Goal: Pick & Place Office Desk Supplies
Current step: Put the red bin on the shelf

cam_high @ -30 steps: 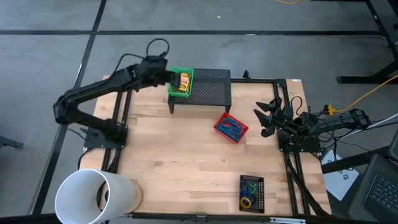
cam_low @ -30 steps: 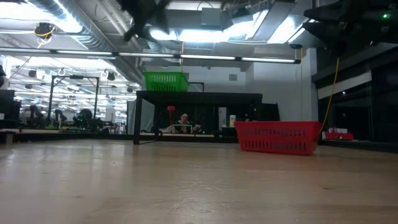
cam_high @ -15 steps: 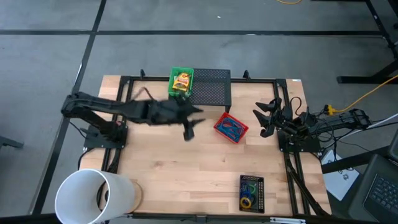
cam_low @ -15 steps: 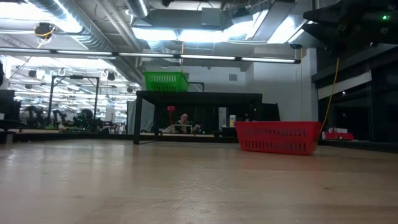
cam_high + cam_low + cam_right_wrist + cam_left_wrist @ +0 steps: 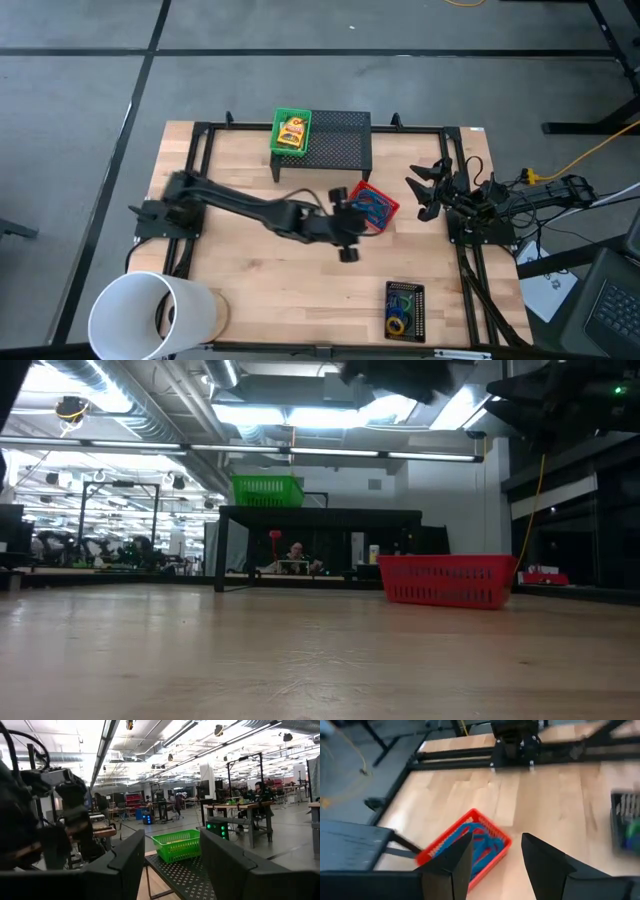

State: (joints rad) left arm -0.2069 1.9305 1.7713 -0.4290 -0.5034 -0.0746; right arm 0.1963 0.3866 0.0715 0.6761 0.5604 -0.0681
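From above, the task looks partly done: a yellow crayon box (image 5: 291, 132) already lies in the green tray (image 5: 278, 137) on the black shelf (image 5: 340, 140), a blue cord bundle (image 5: 373, 205) fills the red tray (image 5: 386, 212), and rubber-band rings (image 5: 401, 308) sit in the black tray (image 5: 415, 311). The left gripper (image 5: 346, 240) hangs beside the red tray; the right gripper (image 5: 428, 188) waits at the table's right edge, fingers spread. The low view shows the green and red tray walls. The left wrist view shows its fingers apart and empty above the cord.
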